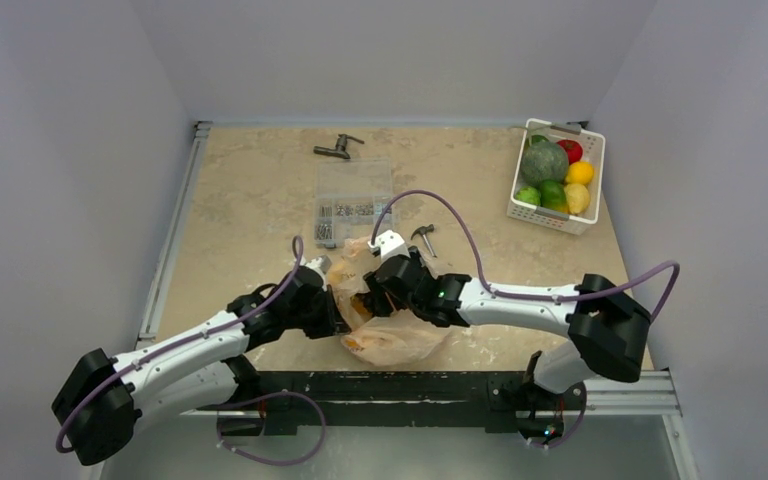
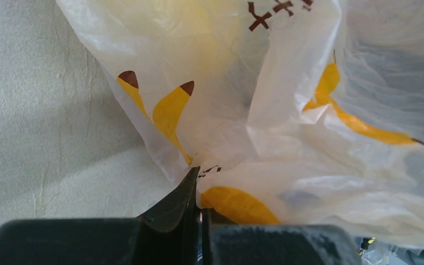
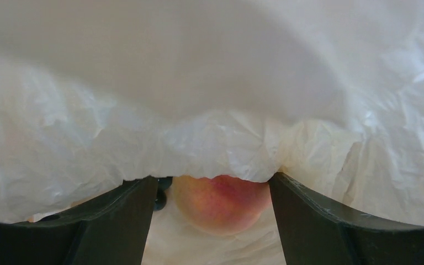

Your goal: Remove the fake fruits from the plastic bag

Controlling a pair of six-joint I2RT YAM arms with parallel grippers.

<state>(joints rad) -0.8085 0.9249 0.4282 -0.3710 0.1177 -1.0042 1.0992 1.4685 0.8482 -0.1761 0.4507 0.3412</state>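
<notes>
The translucent peach-orange plastic bag [image 1: 392, 330] lies near the table's front edge between both arms. My left gripper [image 1: 338, 312] is shut on a fold of the plastic bag [image 2: 265, 127] at its left side. My right gripper [image 1: 372, 300] reaches into the bag mouth from the right with its jaws open. In the right wrist view an orange-pink peach [image 3: 221, 203] sits between the open fingers [image 3: 116, 215], not clearly touched, with the bag film [image 3: 210, 110] draped over their tips. Any other fruits in the bag are hidden.
A white basket [image 1: 592, 222] at the back right holds a dark green bumpy vegetable [image 1: 543, 162] and red, yellow and green pieces. A clear parts box [image 1: 352, 202], a small hammer [image 1: 424, 238] and a dark tool [image 1: 337, 148] lie behind the bag.
</notes>
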